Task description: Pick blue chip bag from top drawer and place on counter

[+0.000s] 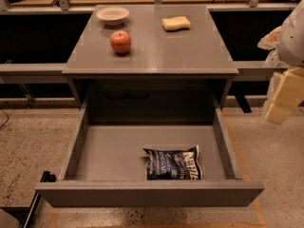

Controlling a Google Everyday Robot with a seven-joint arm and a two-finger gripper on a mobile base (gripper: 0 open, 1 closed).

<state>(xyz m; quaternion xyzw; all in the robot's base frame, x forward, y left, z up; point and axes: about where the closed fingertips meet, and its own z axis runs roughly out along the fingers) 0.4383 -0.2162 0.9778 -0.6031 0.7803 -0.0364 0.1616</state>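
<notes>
The single camera view looks down on a grey cabinet with a flat, smooth grey tabletop (161,53). Its wide, shallow grey top drawer (118,151) is pulled fully out toward the camera.

The small crinkly dark navy foil chip bag with white lettering (172,164) lies flat on the drawer floor. It sits near the front panel, a little right of the middle, and nothing else lies in the drawer.

Three things rest on the tabletop. A shallow white bowl (112,14) stands at the back left, and a round red apple (120,42) stands just in front of it. A yellow rectangular sponge (175,23) lies at the back right, well apart from the other two.

The robot's cream-coloured gripper (281,101) hangs at the right edge of the view. It is beside the cabinet and outside the drawer, above the speckled floor (28,141), and well apart from the chip bag. It holds nothing that can be seen, and it is fully open.
</notes>
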